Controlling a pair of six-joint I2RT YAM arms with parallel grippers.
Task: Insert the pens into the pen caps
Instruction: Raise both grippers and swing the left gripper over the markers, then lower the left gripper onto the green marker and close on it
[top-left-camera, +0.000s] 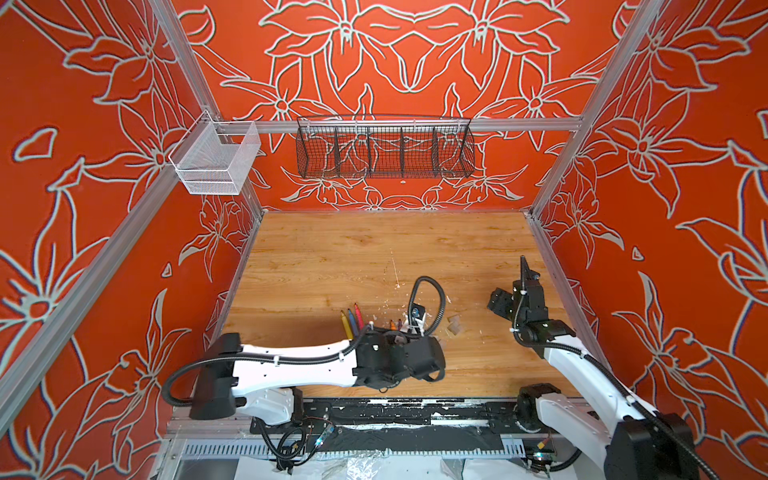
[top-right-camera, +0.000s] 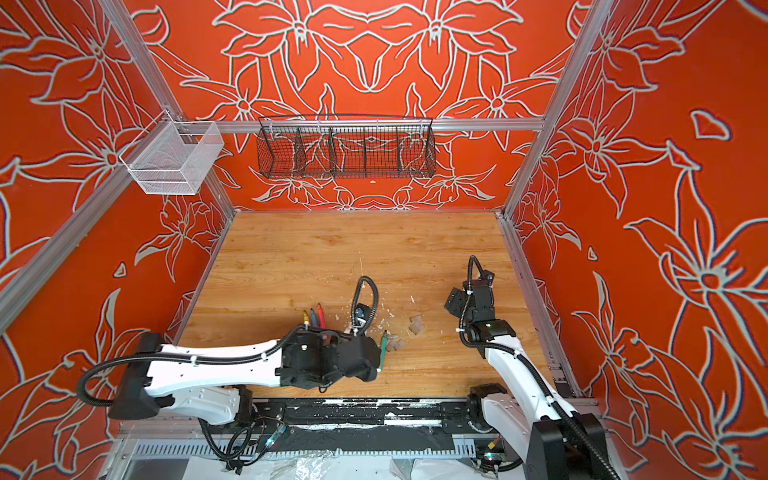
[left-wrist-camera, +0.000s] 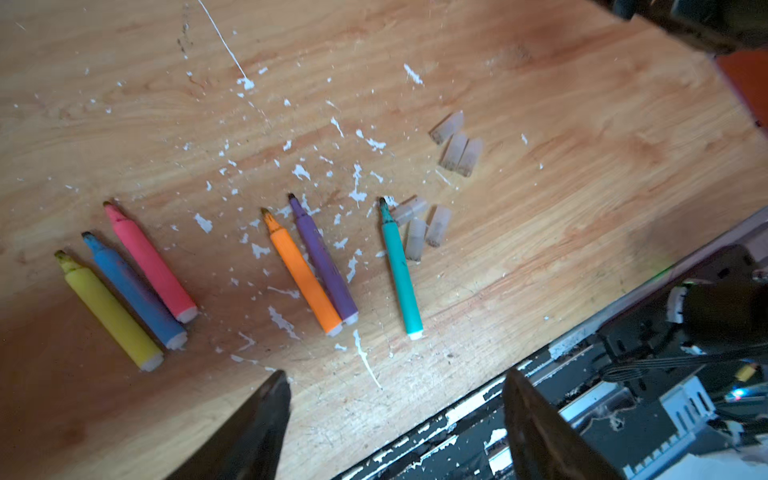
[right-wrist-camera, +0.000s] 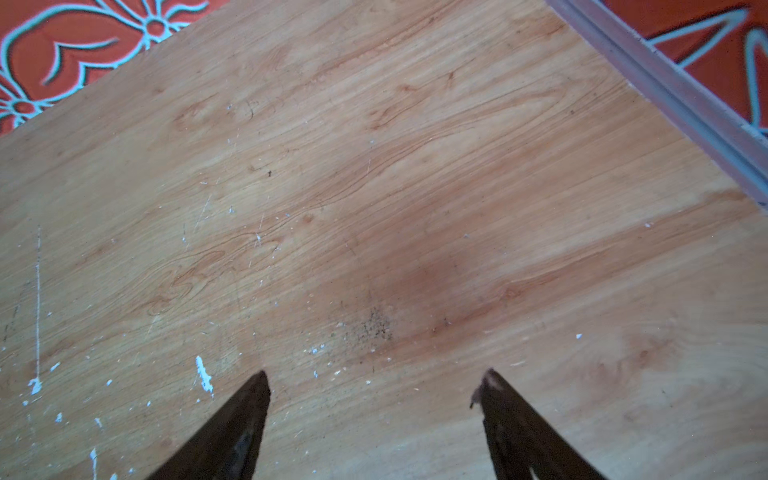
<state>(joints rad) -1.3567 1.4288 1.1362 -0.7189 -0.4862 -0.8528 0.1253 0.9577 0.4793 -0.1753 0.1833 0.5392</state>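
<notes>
Pens near front edge of table, tips toward back.
Nearest left gripper, spread, empty; right gripper likewise, farther off.

The walls are orange-red with pale grey flower outlines. The table is light wood grain, flecked with white specks. On it show a yellow pen, blue pen, pink pen, orange pen, purple pen and teal pen (tips all darkened). The caps are cloudy clear. There is a black wire basket and a white mesh basket.
</notes>
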